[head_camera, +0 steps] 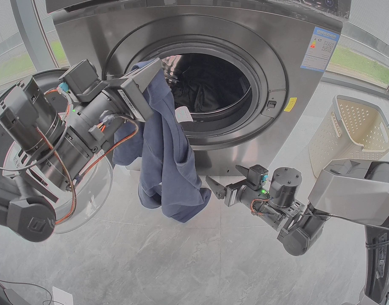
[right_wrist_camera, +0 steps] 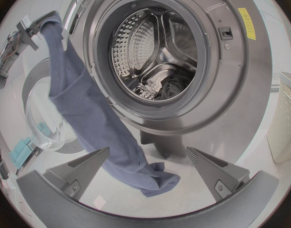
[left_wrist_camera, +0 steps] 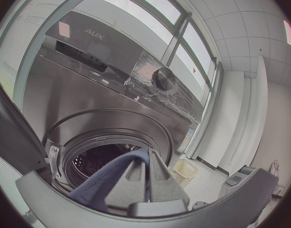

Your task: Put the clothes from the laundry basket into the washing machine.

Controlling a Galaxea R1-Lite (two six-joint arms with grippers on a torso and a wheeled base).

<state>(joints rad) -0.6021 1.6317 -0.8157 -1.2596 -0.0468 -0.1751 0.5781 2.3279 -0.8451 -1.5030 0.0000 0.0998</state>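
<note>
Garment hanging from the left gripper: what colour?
Plain navy blue garment, clearest in the head view.

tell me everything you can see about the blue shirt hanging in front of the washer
The blue shirt is soft, dark blue cloth with a white label showing. The left tool is shut on its top edge, at the left rim of the washing machine opening. It hangs limp and creased, outside the drum. Its bottom end bunches near the floor; contact there is unclear.
</note>
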